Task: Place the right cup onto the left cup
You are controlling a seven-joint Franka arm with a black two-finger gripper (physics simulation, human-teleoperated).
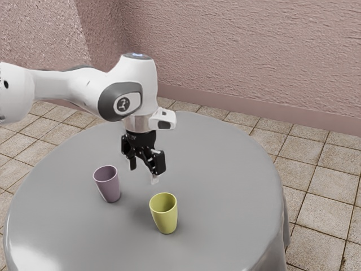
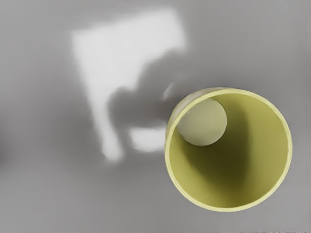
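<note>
1. Exterior view: from the arm's [image 1: 70,84] side, farther back and above, slanting down across the round table [image 1: 225,164] toward the wall [image 1: 254,51].
2. Wrist view: from the arm's end, close, facing down into the yellow cup [image 2: 262,150].
3. Shared: that cup and some tabletop.

The tapered cup [image 1: 164,213] is plain yellow-green — its rim paler, its inside olive where shaded. The other tapered cup [image 1: 108,183] is plain dusty mauve. Both, 2 solid colours, sit against the smooth grey round table [image 1: 225,169]. The square-tiled floor [image 1: 321,220] is mottled beige with darker grid lines; the rough wall [image 1: 242,51], dull pink.
</note>
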